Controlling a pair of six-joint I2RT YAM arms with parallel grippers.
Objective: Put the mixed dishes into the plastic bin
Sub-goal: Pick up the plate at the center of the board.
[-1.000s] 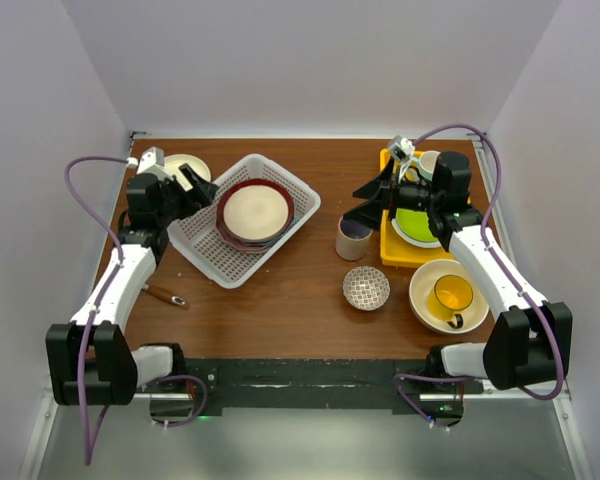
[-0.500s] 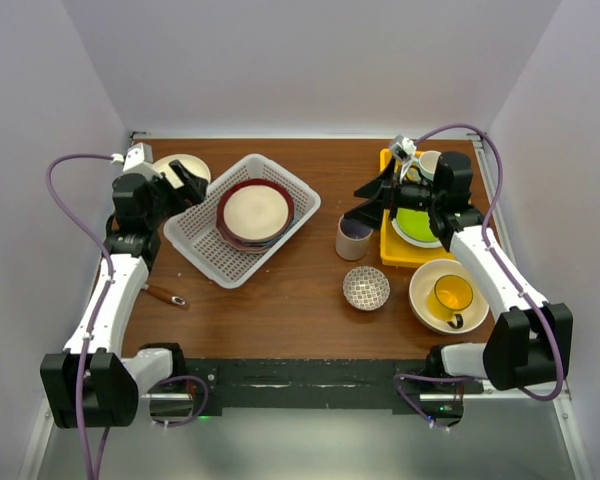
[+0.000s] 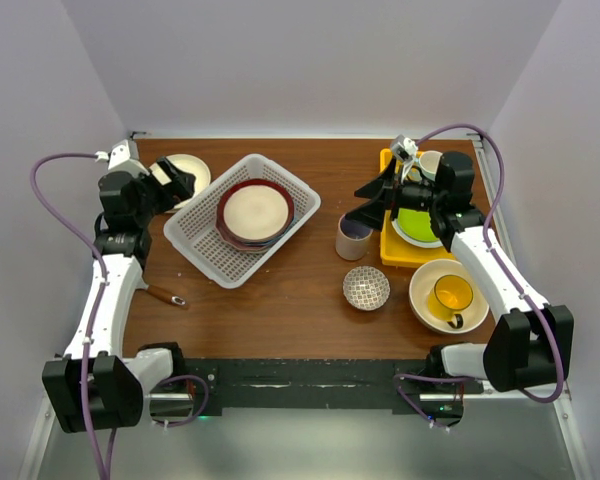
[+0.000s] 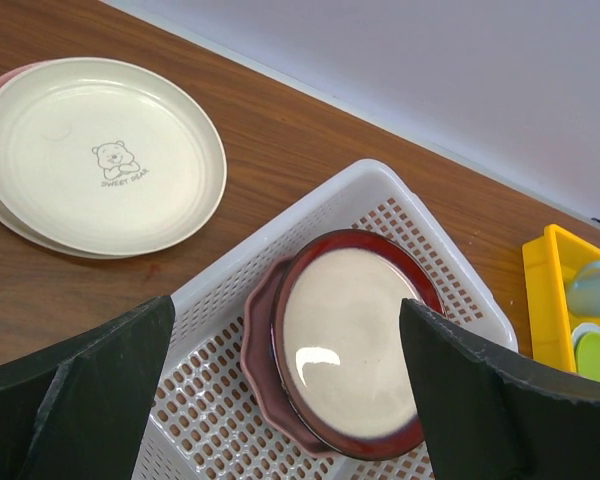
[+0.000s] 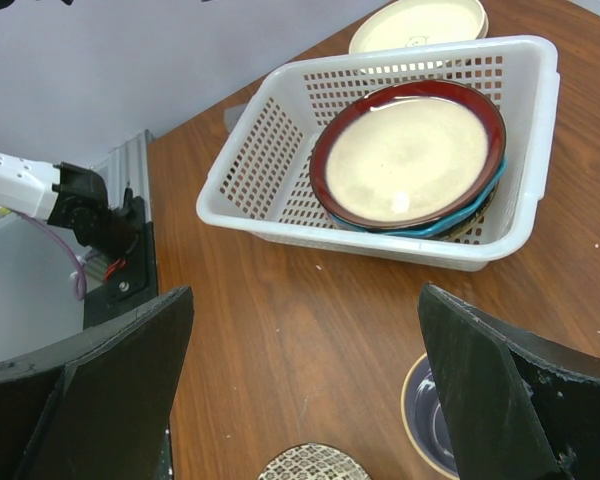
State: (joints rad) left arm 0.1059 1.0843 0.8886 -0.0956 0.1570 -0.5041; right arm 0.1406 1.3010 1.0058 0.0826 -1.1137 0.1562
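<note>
- The plastic bin sits on the bench, left of centre and turned at an angle.
- A stack of plates lies inside it. The top plate is cream with a dark red rim.
- The left pincer hangs over the bin's far-left side, spread wide and gripping nothing.
- A cream plate with a bear print lies outside the bin, at the far-left corner.
- The right pincer hangs beside the yellow tray, also spread and empty.
- A beige mug stands just below it, against the tray.
- A patterned bowl sits nearer, beside a large cream bowl containing a yellow mug.
</note>
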